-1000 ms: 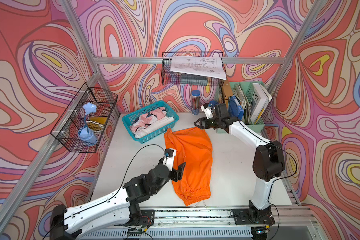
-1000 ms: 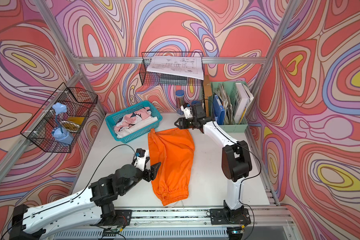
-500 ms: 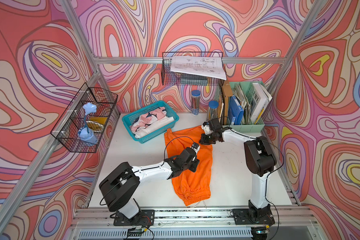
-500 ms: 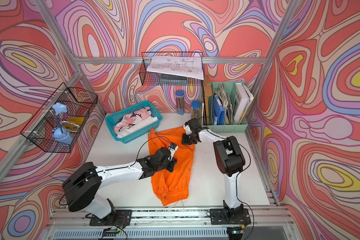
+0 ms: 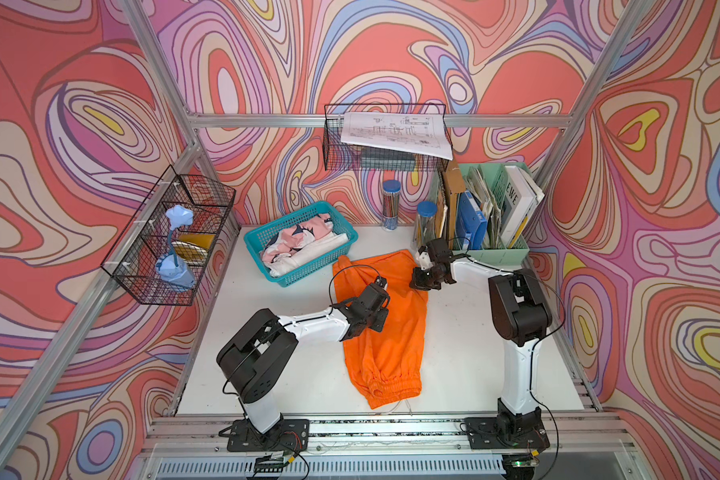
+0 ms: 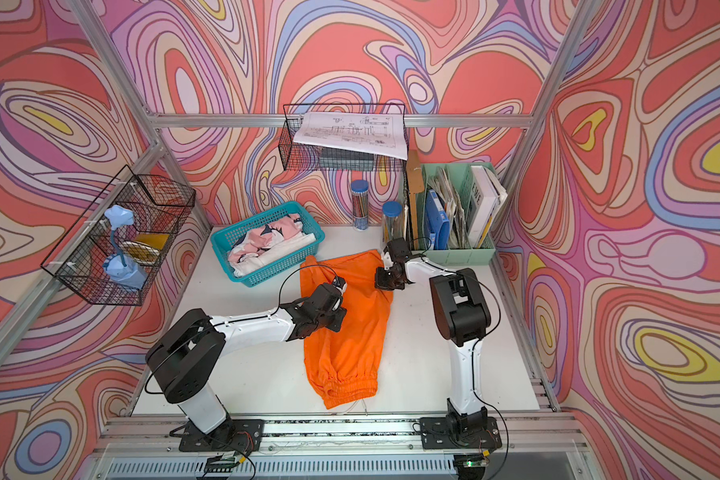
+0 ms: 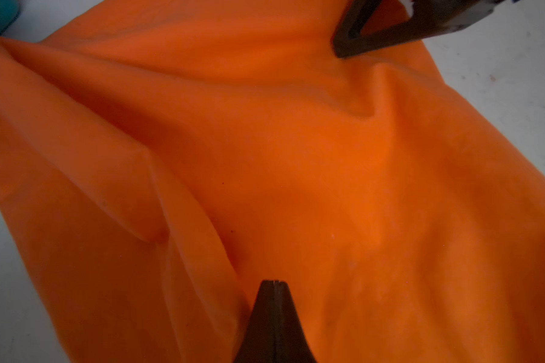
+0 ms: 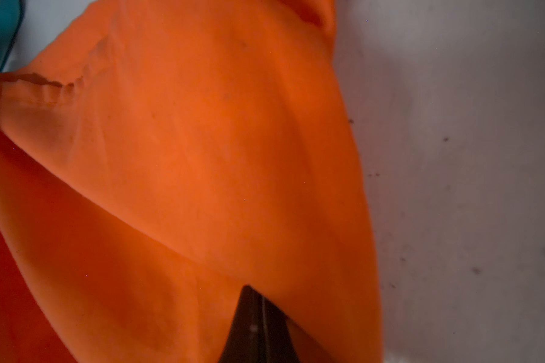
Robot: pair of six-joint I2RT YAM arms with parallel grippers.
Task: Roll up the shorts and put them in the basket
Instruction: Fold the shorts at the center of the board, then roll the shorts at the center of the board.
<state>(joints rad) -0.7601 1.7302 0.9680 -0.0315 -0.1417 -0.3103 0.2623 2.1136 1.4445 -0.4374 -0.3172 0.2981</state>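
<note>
Pinching the shorts (image 5: 395, 345) with both arms: left gripper (image 7: 274, 283) jaws pressed together on the cloth's left half, creases running to the tip; right gripper (image 8: 249, 287) jaws together on the right edge, cloth tented from it. Shorts lie lengthwise on the white table (image 5: 466, 353), waistband (image 5: 391, 384) nearest the arm bases, leg end just beside the teal basket (image 5: 308, 272)

Both top views look down from high above the near edge of the table (image 5: 454, 353), facing the back wall (image 5: 391, 62), and from far enough off that we see the whole table; they share nearly the entire scene. Our left wrist camera sits close over the shorts (image 7: 296, 173), looking past the tip of the left pincer (image 7: 274, 283), and it catches the right pincer (image 7: 348, 47) too. Our right wrist camera looks closely at the shorts and bare table.
</note>
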